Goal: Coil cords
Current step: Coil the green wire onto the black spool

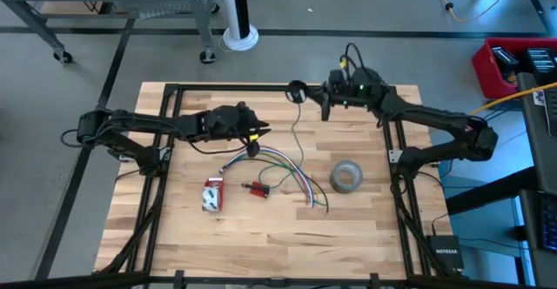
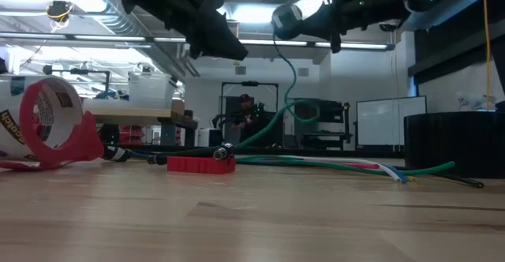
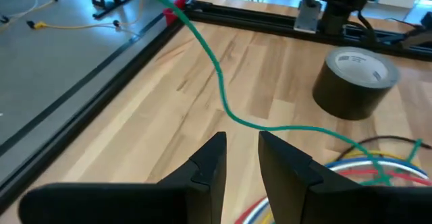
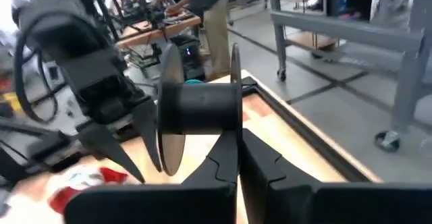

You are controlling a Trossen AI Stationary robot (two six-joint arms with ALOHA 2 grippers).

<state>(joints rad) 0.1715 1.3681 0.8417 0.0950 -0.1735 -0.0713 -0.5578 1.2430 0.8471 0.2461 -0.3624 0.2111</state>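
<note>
Above the far edge of the pale wooden desk [image 1: 261, 237], the right pincer [image 4: 237, 158] holds a black plastic spool [image 1: 297, 90] with two round flanges, lifted clear of the boards. Its fingers are pressed together on one flange, so the bare hub lies sideways and free to take turns. That seems the reason for the height: a thin green cord [image 3: 219, 82] runs from the spool down in a loose curve to the desk, and a raised spool gives room to wind it.

Nearer the middle, the left pincer [image 3: 241, 158] hangs over the desk with its fingers a narrow gap apart and nothing between them. In its own view the green cord passes just ahead of the fingertips, close but not touching. I judge it is placed there to catch the cord and guide it toward the spool.

The rest of the cord lies on the desk among a loose fan of multicoloured wires [image 1: 291, 174], white, blue, red and green, spread between the two arms. A grey roll of duct tape [image 1: 346, 177] stands just beside that fan, apart from it. A small red block [image 1: 257, 188] and a red-and-white tape dispenser [image 1: 212, 195] lie near the left arm, touched by neither pincer.
</note>
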